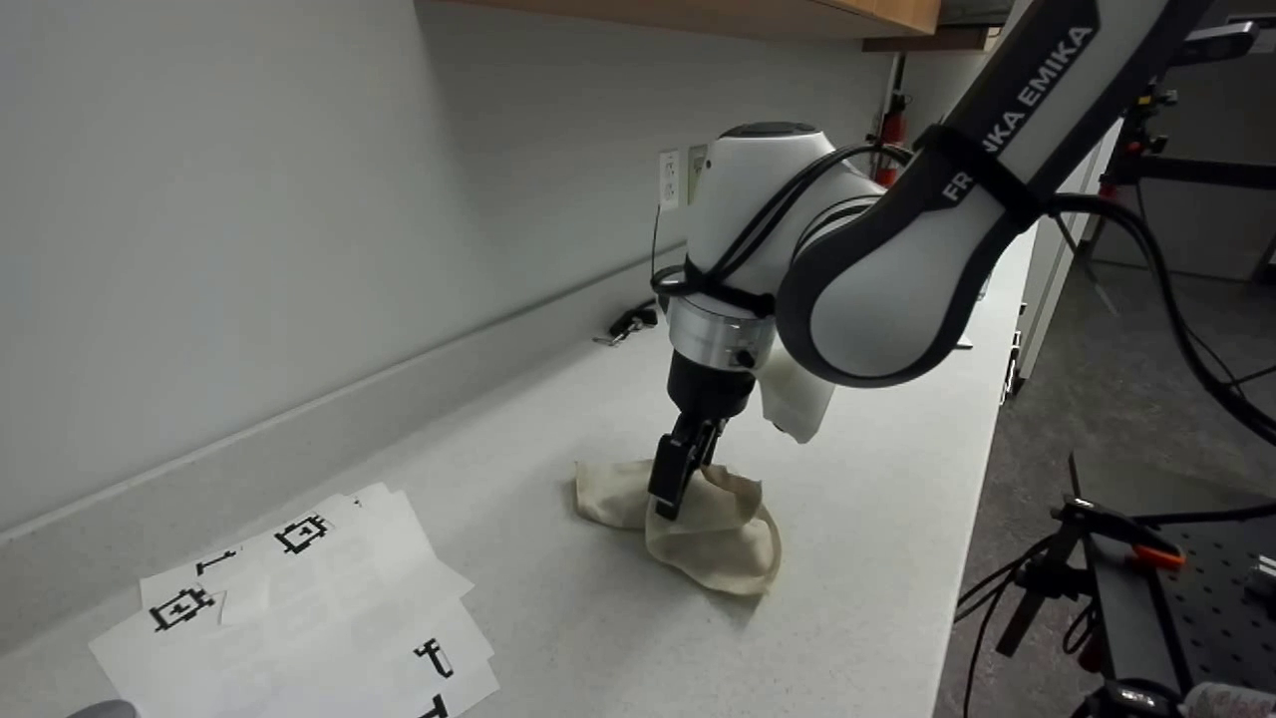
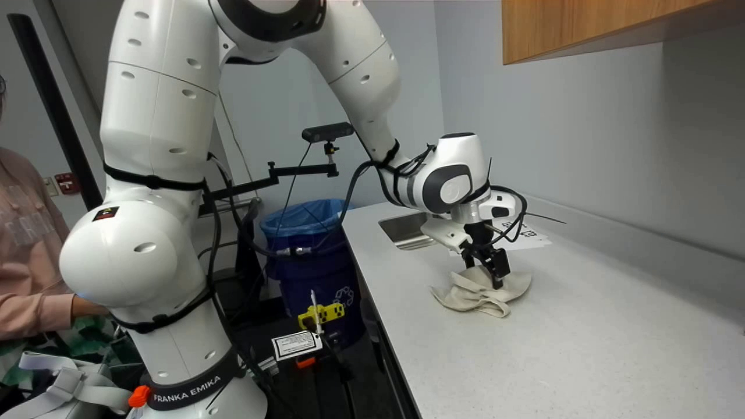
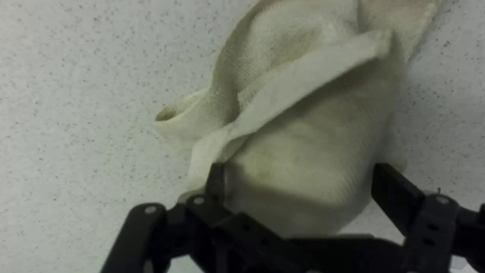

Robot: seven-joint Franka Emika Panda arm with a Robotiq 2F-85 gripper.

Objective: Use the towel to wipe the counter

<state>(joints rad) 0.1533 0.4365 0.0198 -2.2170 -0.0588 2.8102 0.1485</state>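
The end effector (image 3: 298, 168) points down at the towel (image 1: 713, 548), its two fingers (image 3: 394, 189) wide apart. A folded part of the cloth lies in the gap between them; whether either fingertip touches it, I cannot tell. The towel is cream and wrinkled and rests on the speckled white tabletop (image 1: 847, 578) directly below the end effector, reaching out past the fingers on both sides in both exterior views. In the wrist view a raised edge runs diagonally over the cloth just ahead of the fingers.

In an exterior view, overlapping paper sheets (image 1: 329, 618) with black square marks lie on the tabletop to the left of the end effector, apart from the towel. A wall outlet (image 1: 669, 179) sits above and beyond the end effector. In an exterior view, a metal sink basin (image 2: 405, 227) is set into the tabletop behind the end effector and to its left; farther left, beside the tabletop's edge, stands a blue recycling bin (image 2: 311, 265). A wooden cabinet (image 2: 582, 29) hangs above and to the right of the end effector. Well to its left, past the robot arm (image 2: 157, 116), is a person (image 2: 26, 244) in pink, partly cut off.
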